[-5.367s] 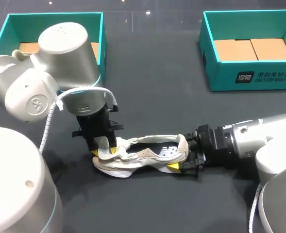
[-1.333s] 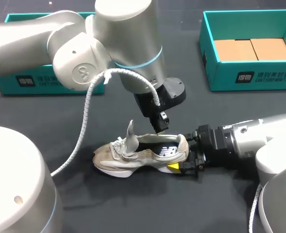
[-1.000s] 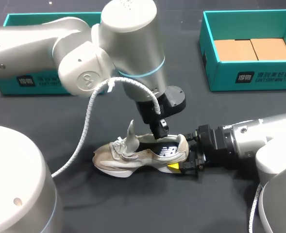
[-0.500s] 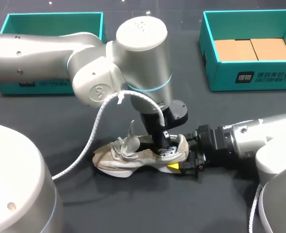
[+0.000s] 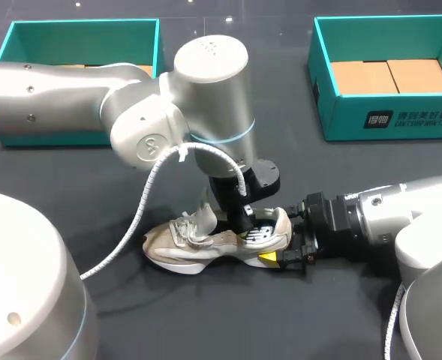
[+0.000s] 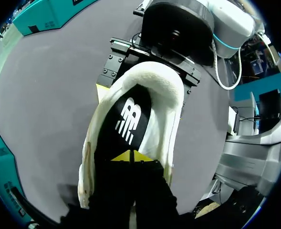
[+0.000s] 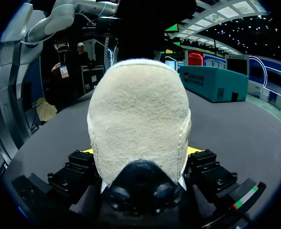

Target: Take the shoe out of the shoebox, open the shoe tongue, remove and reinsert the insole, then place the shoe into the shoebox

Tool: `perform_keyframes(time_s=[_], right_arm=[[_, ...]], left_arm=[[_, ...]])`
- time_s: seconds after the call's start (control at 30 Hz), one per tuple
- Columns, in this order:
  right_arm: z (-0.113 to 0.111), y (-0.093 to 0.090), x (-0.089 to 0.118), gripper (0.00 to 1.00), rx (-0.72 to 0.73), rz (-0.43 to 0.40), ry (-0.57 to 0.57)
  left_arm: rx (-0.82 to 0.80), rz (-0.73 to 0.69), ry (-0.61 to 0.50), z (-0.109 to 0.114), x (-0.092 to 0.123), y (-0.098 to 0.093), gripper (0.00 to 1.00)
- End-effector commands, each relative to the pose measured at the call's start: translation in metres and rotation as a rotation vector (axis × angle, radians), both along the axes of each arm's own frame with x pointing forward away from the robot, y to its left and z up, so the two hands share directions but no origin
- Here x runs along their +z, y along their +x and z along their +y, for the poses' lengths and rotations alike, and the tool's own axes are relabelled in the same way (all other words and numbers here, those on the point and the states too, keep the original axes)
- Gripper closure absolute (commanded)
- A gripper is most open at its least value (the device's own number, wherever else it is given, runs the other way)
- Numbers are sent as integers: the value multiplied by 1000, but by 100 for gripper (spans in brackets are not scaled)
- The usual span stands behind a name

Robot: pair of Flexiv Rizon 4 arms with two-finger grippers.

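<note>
- Shoe lies lengthwise left-to-right, heel clamped between the jaws of the right gripper.
- Left gripper is on the insole; its jaws are shut.

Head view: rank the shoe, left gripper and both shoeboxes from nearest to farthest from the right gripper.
1. shoe, its heel in the right gripper.
2. left gripper, inside the shoe's opening.
3. right shoebox, behind on the right.
4. left shoebox, far back left.

The dark table bears a pale shoe upright on its sole near centre, one teal box at 11 o'clock and a second teal box at 1 o'clock.
</note>
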State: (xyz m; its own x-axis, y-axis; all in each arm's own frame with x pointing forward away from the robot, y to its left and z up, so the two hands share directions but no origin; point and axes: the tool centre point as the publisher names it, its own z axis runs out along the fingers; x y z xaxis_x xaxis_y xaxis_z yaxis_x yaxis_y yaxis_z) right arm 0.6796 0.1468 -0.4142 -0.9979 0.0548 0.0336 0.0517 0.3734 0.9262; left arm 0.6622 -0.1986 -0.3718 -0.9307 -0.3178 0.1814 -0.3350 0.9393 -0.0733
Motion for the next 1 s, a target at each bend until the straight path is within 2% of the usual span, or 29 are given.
perform_keyframes(time_s=[0.03, 0.43, 0.9, 0.93, 0.97, 1.0], right_arm=[[1, -2, 0, 100, -1, 0, -6], [1, -2, 0, 100, -1, 0, -6], [1, -2, 0, 100, -1, 0, -6], [1, -2, 0, 100, -1, 0, -6], [1, -2, 0, 100, -1, 0, -6], [1, -2, 0, 100, -1, 0, -6]], left_arm=[[-22, 30, -15, 7, -7, 1, 100], [-130, 19, 13, 17, -13, -13, 100], [-121, -49, 57, 22, -29, -22, 100], [-122, -48, 56, 21, -30, -22, 99], [-117, -56, 60, 21, -31, -22, 90], [-114, -60, 63, 21, -32, -21, 87]])
